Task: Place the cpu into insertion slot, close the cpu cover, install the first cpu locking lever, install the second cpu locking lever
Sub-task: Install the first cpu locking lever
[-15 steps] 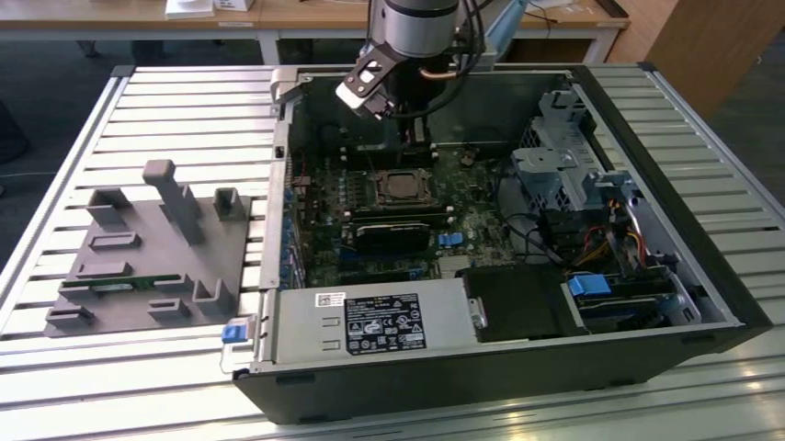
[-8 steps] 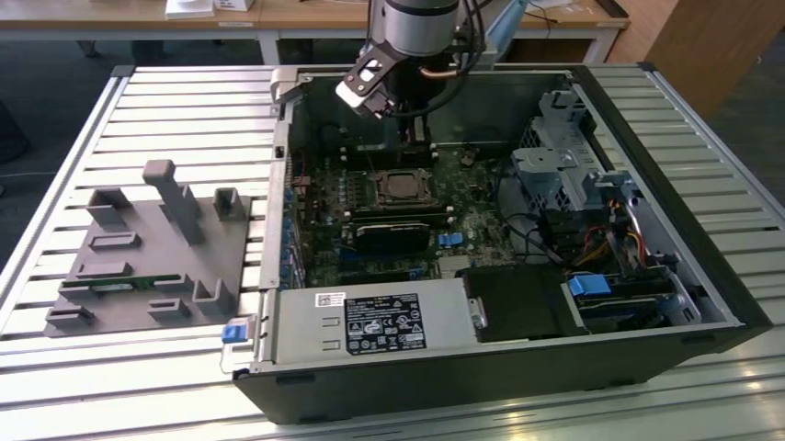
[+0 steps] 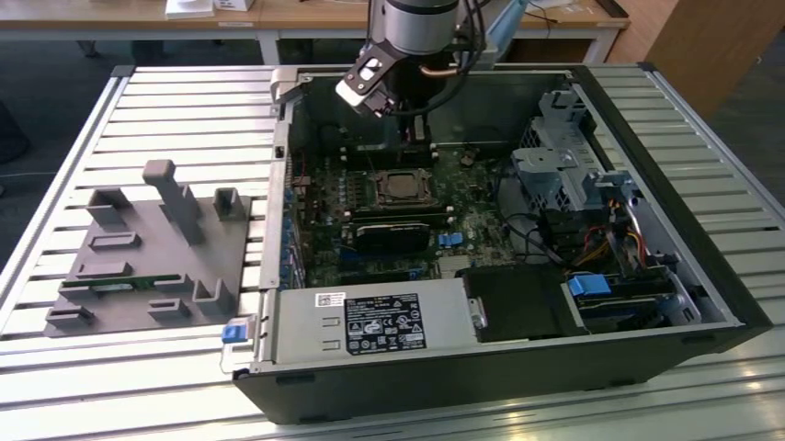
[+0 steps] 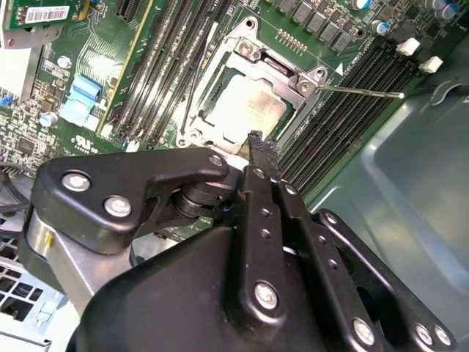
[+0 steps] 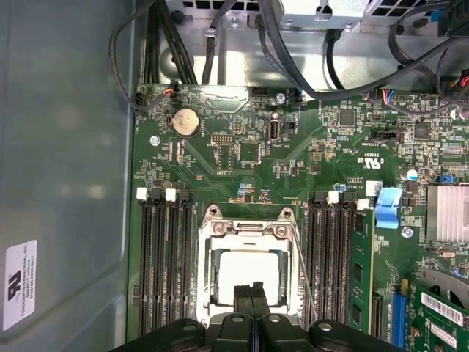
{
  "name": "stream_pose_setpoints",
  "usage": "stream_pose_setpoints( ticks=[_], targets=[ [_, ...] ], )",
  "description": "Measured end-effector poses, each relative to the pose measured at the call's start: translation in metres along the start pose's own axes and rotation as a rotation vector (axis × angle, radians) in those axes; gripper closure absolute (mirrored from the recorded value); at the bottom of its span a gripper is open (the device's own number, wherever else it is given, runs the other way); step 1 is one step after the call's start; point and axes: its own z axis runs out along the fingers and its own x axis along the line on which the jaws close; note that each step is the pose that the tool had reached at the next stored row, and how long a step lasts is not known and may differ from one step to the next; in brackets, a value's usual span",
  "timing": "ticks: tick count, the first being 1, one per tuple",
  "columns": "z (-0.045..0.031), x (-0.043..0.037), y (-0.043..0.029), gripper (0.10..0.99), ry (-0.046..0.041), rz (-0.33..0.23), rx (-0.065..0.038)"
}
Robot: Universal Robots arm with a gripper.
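Observation:
The cpu (image 5: 249, 273) lies flat in the insertion slot (image 5: 208, 253) on the green motherboard, its silver-grey top showing through the window of the cpu cover (image 5: 245, 229), which lies down over it. A thin wire locking lever (image 5: 303, 268) runs along one side of the socket and in the second wrist view the lever (image 4: 363, 92) sticks out over the memory slots. My gripper (image 5: 251, 290) hangs just above the chip's edge, shut with nothing between its fingers. In the exterior view the gripper (image 3: 415, 138) is inside the case behind the socket (image 3: 402, 186).
Long black memory slots (image 5: 165, 271) flank the socket on both sides. Black cables (image 5: 293, 44) cross the case's far end. A power supply (image 3: 368, 322) and drive cage (image 3: 564, 165) fill the case's other parts. A grey fixture block (image 3: 153, 248) stands on the table at the exterior view's left.

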Motion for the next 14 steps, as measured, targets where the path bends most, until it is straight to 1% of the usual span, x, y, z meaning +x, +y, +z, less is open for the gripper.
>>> stream_pose_setpoints(
  ticks=[14],
  targets=[
    [-0.0040,0.0000,0.0001,0.980,-0.0001,0.000,0.000]
  ],
)
